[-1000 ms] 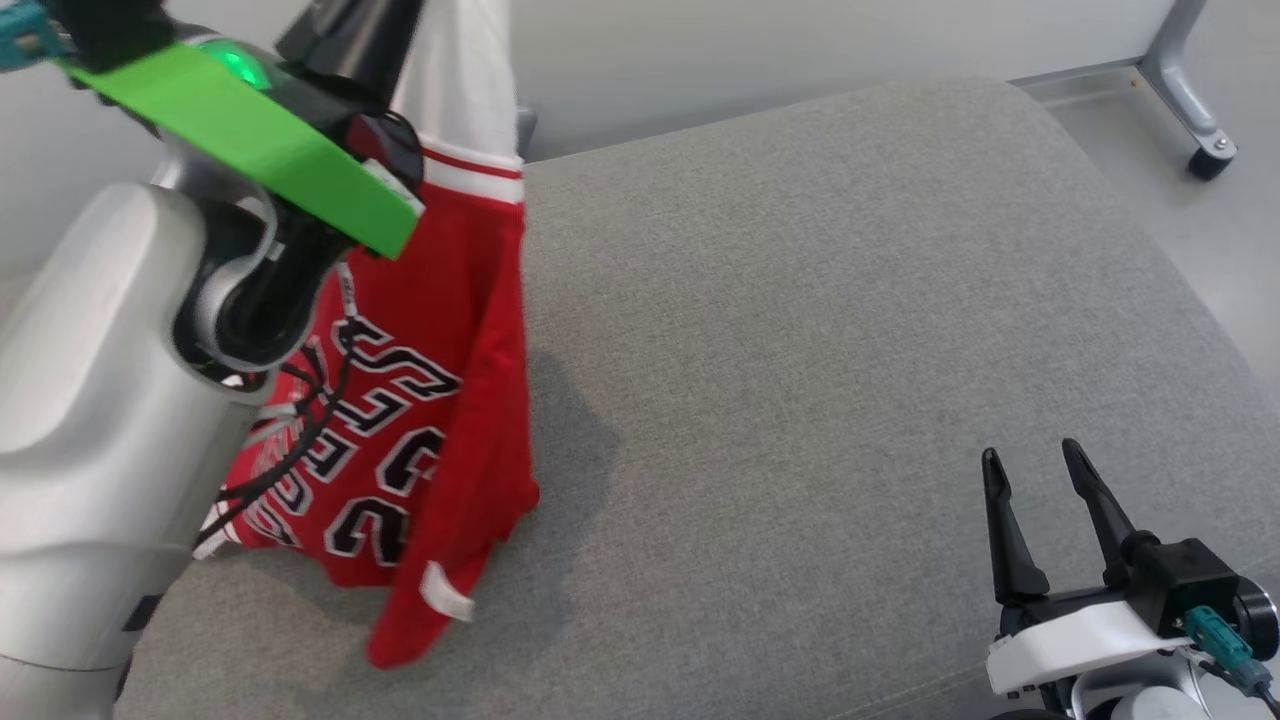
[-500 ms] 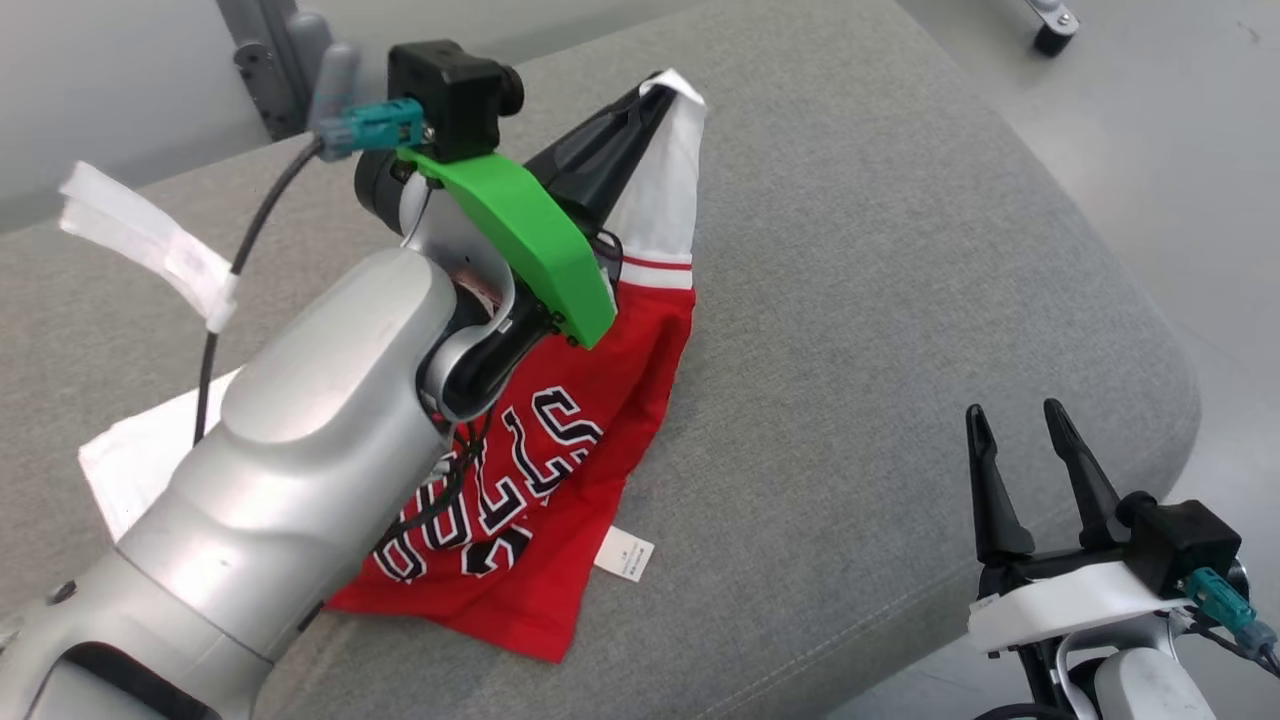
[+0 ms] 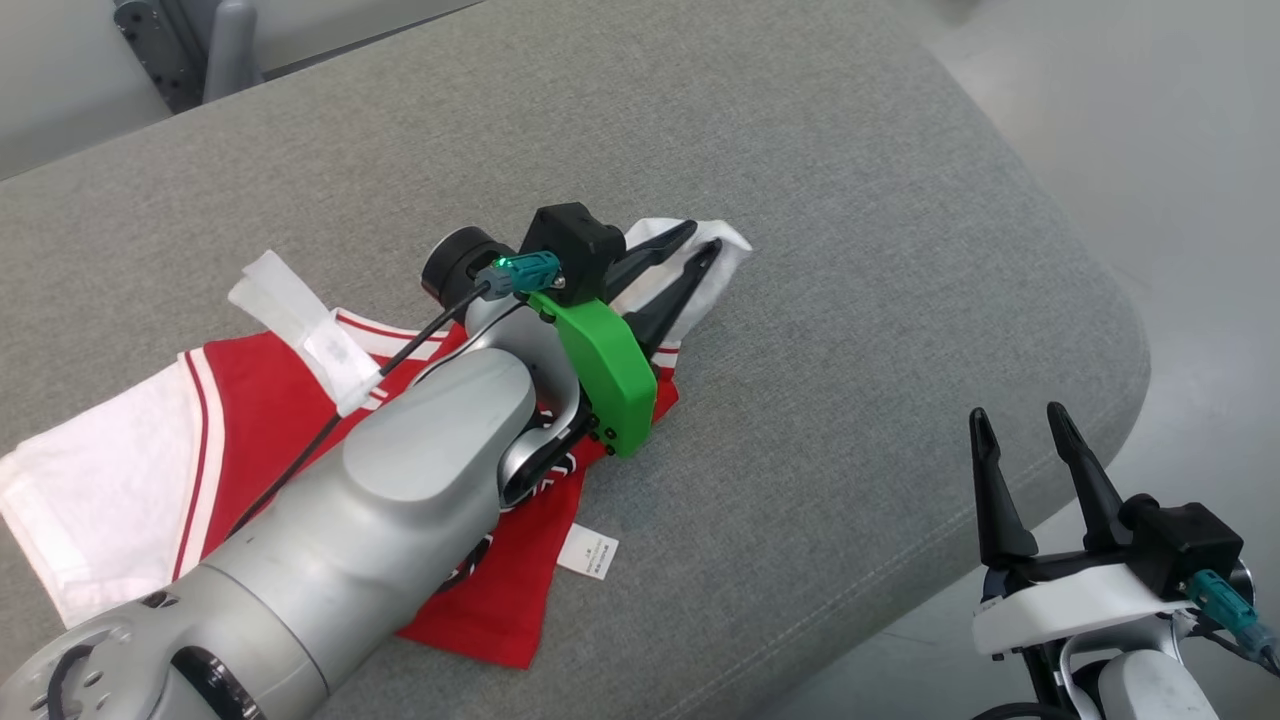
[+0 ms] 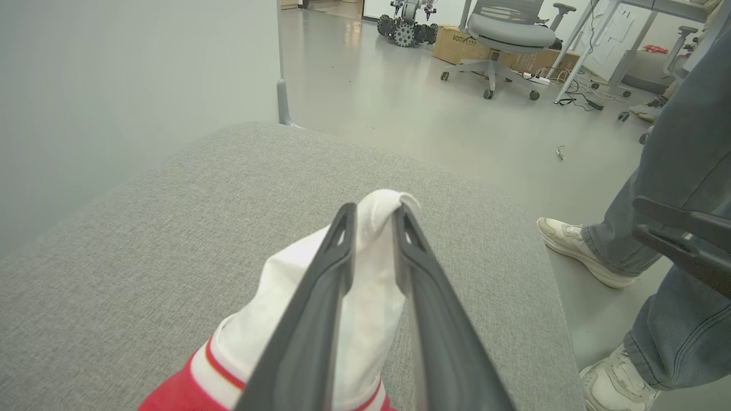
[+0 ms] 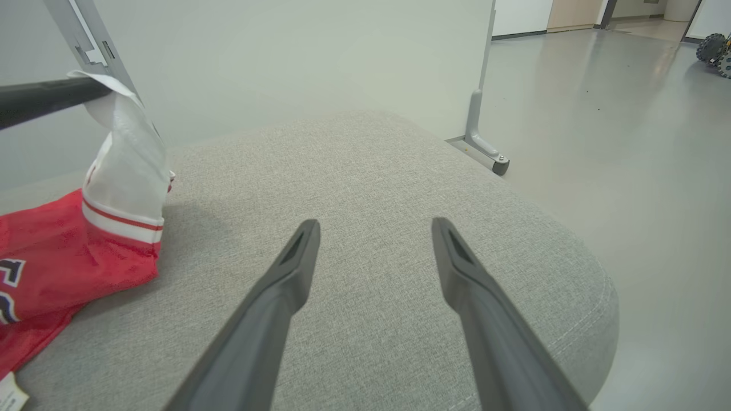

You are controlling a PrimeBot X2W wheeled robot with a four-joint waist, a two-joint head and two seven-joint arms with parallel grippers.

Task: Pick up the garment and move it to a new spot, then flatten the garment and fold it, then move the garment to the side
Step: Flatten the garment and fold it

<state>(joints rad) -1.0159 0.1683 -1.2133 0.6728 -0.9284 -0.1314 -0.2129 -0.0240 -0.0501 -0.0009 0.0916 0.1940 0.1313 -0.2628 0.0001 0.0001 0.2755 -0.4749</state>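
Since prev frame the left arm has come down & the garment (image 3: 250,420) lies mostly flat on the grey padded bench (image 3: 820,200). Its long axis runs lower L to upper R in head view: white end, red middle, white corner. Left gripper (image 3: 702,235): fingers a narrow gap apart, letting go of that corner, which is propped off the bench. Right gripper (image 3: 1016,412): spread wide, well apart from garment.

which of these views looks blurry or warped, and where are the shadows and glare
Head view: sharp and evenly lit. Left wrist view: wide-angle stretch, the left hand looming large, its near parts soft; pale sheen on the floor. Right wrist view: the garment throws a soft shadow onto the cushion.
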